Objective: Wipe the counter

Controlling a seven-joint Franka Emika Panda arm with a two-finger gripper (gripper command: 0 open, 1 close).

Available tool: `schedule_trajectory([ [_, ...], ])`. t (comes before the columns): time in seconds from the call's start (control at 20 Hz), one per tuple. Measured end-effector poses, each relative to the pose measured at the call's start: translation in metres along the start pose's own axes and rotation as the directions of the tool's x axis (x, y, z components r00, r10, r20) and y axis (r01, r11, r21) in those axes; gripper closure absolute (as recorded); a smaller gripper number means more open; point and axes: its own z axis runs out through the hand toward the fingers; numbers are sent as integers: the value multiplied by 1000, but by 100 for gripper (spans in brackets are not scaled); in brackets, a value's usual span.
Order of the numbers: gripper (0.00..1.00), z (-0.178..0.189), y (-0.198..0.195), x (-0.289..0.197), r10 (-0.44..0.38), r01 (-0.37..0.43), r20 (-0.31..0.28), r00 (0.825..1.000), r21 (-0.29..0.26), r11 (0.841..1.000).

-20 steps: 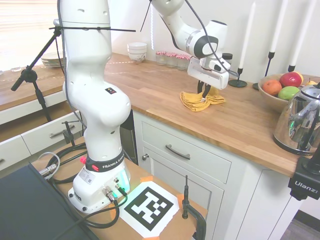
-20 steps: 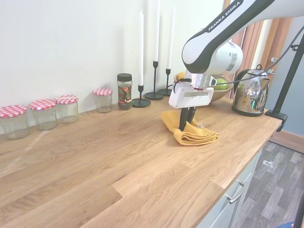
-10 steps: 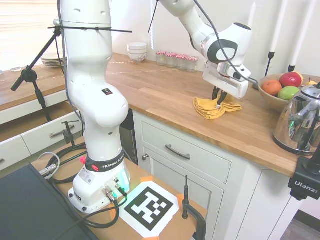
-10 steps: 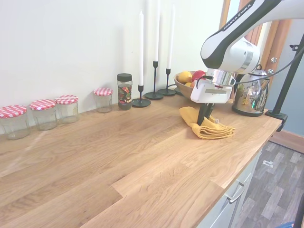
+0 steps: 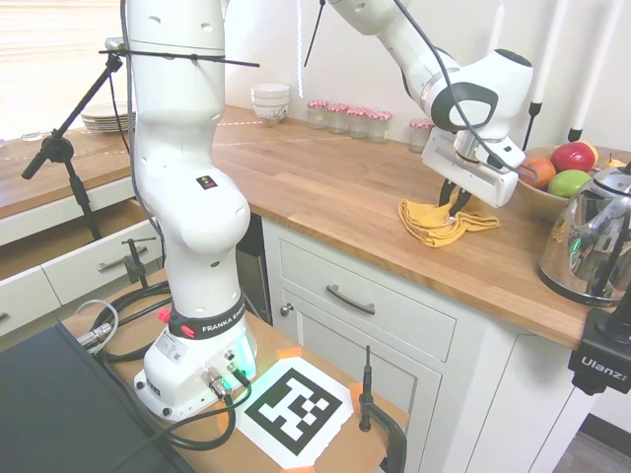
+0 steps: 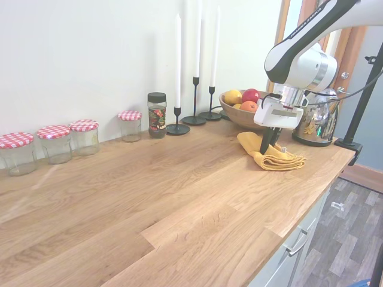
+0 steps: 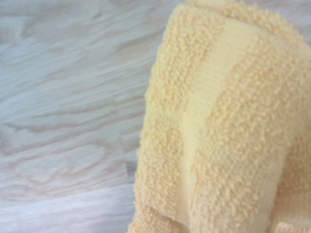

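One yellow cloth is held clenched in the jaws, pressed flat to the surface so it can be dragged.

We cannot see the fingertips of the gripper, sunk into the yellow cloth. The kettle beside the fruit bowl is cut by the frame's edge. The wrist view crops the cloth.

I see a plain white wall behind the worktop. White cabinets with metal bar handles stand below. Grey wood-look flooring shows at lower right. A bright window lights the far corner.
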Motion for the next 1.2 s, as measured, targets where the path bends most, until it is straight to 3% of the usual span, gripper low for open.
schedule_trajectory([
  [0.45,100,8,-47,-29,-55,50,-53,997,-83,995],
  [1.2,100,43,-164,-170,-146,124,-116,982,-176,977],
])
